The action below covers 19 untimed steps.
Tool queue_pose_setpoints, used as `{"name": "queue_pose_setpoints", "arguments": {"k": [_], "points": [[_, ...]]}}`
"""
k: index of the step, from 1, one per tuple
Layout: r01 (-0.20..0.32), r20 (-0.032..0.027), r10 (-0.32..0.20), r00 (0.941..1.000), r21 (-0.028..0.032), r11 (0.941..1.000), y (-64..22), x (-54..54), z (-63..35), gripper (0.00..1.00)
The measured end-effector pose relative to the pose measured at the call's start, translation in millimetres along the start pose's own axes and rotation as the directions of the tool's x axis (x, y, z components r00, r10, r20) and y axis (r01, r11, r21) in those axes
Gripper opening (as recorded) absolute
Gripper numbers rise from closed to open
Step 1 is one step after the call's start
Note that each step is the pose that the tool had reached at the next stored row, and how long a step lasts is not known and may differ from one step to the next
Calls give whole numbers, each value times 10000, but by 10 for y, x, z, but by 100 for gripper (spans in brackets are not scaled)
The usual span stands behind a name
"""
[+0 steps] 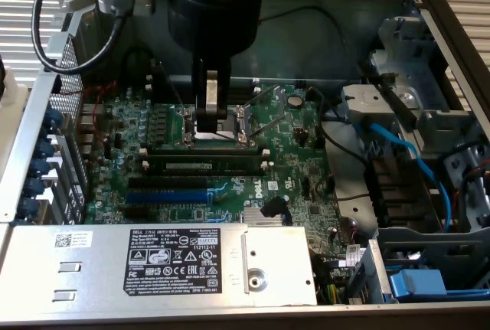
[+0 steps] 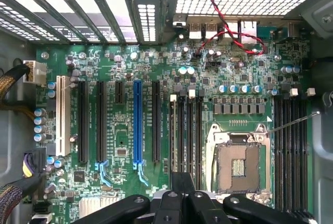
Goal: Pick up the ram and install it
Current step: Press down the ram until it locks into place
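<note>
Scene: an open desktop case (image 1: 367, 31) seen from above, with a green motherboard (image 1: 122, 142) on its floor
Gripper: the gripper (image 1: 210, 118) hangs from the arm at about 12 o'clock in the exterior view; its two dark fingers are pressed together with no gap showing; nothing is between them; in the wrist view the gripper (image 2: 183, 182) shows as a dark closed tip over the board
Gripper position: its tip is over the CPU socket (image 1: 220, 125), near that socket's 9 o'clock edge; whether it touches the socket cannot be told
Ram: the ram (image 1: 205, 165) lies lengthwise along the black memory slots, at 6 o'clock from the CPU socket and just beside it; its whitish label faces the exterior camera; white end clips stand at both of its ends; whether it is pressed fully home cannot be told
Ram and gripper: apart; the ram sits at 6 o'clock from the fingertips with the socket's edge between them
Blue expansion slot: the blue expansion slot (image 1: 167, 196) runs parallel to the ram, at about 7 o'clock from it; in the wrist view it stands among long black slots
Power supply: a grey metal box (image 1: 92, 261) with a black printed label lies at 6 o'clock of the board
Cables: a blue cable (image 1: 398, 146) curves through the drive bay at 3 o'clock; red wires (image 2: 229, 31) cross the rear ports
</note>
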<state>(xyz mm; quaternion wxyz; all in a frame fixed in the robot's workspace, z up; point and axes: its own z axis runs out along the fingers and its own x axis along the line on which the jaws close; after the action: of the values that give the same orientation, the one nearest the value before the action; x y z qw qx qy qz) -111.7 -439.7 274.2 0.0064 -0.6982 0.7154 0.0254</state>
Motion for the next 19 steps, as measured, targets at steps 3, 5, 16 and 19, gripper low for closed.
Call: {"name": "queue_pose_setpoints", "arguments": {"k": [3,5,16,19], "points": [[0,4,0,10000,2,10000,0,-1,-15,11],[0,6,0,10000,3,10000,0,-1,-18,11],[-2,6,2,10000,-9,10000,-17,0,-23,11],[-25,6,25,10000,-25,10000,-27,0,-23,11]]}}
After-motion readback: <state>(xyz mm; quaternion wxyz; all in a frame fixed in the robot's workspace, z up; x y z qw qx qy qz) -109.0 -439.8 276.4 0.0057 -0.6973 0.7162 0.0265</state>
